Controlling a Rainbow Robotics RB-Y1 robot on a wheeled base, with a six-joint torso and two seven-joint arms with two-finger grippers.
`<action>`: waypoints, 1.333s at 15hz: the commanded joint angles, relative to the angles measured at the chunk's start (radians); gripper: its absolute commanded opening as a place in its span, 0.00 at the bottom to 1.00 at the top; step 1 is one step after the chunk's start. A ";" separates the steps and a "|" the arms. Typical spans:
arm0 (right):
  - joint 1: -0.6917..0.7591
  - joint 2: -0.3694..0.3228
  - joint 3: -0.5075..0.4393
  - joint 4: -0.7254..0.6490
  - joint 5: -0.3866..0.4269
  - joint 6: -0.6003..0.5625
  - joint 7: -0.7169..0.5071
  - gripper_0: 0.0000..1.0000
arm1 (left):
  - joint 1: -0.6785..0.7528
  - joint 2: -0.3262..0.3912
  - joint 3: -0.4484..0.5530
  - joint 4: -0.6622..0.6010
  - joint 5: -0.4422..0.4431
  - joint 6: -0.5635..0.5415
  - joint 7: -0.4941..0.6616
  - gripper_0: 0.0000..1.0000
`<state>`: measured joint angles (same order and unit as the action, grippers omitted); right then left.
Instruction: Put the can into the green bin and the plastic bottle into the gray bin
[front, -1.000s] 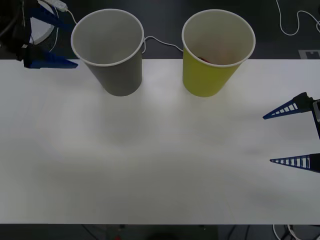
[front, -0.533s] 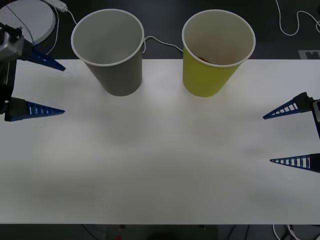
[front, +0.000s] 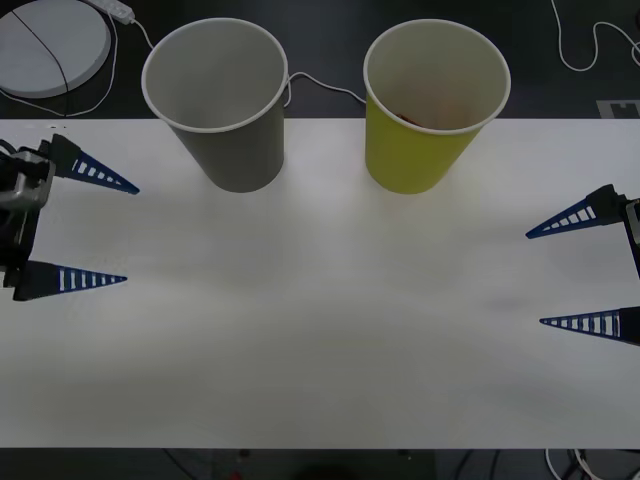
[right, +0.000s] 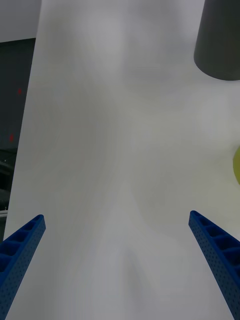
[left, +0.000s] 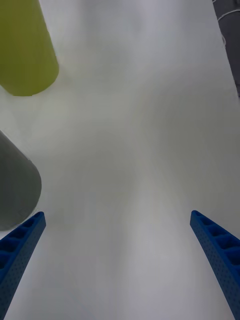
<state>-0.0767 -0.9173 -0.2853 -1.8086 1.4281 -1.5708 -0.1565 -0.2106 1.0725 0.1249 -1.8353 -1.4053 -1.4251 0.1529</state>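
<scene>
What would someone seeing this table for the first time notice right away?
Two big paper cups stand upright side by side at the far edge of the white table: a gray cup toward the robot's left and a yellow-green cup toward its right, with something reddish just visible inside it. The left tool and right tool sit open at the table's two sides, holding nothing.

Front view: a reddish patch inside the green bin (front: 437, 105) is too faint to identify. The gray bin (front: 215, 100) shows a pale interior whose bottom is hidden. Both arms are cut off at the picture's edges; the bins are cropped in both wrist views.
</scene>
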 joint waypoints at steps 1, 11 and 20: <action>0.000 0.000 0.000 0.000 0.000 0.000 0.000 1.00 | 0.017 0.000 -0.033 -0.005 -0.021 0.018 -0.024 1.00; 0.000 0.000 0.000 0.000 0.000 0.000 0.000 1.00 | 0.019 -0.054 -0.123 0.011 -0.073 0.094 -0.052 1.00; 0.000 0.000 0.000 0.000 0.000 0.000 0.000 1.00 | 0.019 -0.083 -0.120 0.037 -0.084 0.097 -0.058 1.00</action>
<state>-0.0767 -0.9173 -0.2853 -1.8086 1.4281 -1.5708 -0.1565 -0.1915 0.9895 0.0045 -1.7980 -1.4894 -1.3286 0.0952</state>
